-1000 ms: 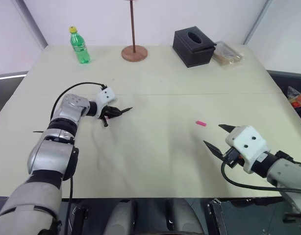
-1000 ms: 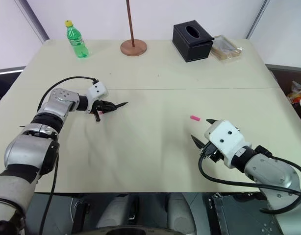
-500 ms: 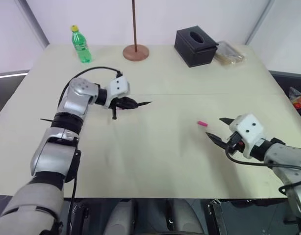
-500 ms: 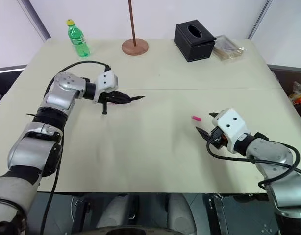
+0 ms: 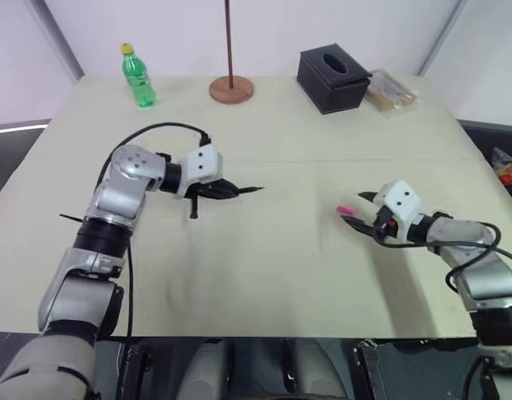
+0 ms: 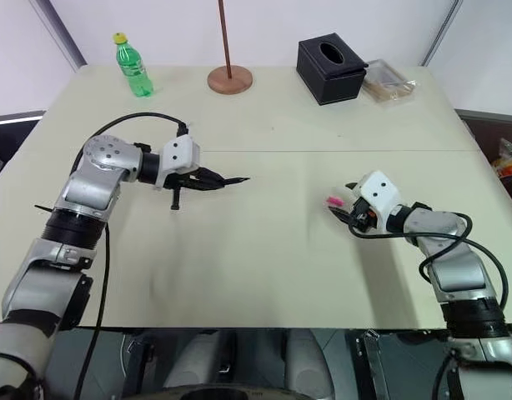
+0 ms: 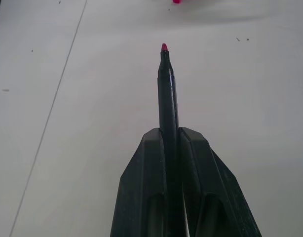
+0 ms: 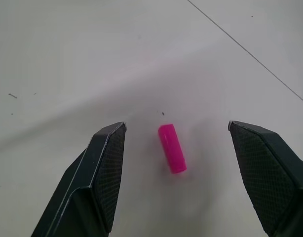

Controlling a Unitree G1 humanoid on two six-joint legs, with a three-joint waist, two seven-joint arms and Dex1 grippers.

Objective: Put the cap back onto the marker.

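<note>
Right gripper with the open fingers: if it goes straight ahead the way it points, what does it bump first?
Probably the cap. It lies on the table between the right gripper's open fingers, just ahead. Depth is hard to judge, so the fingertips might touch the table first.

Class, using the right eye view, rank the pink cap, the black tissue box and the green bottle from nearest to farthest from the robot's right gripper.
1. Cap, on the table between the right gripper's open fingers.
2. Tissue box, far edge, right of centre.
3. Bottle, far left corner.
</note>
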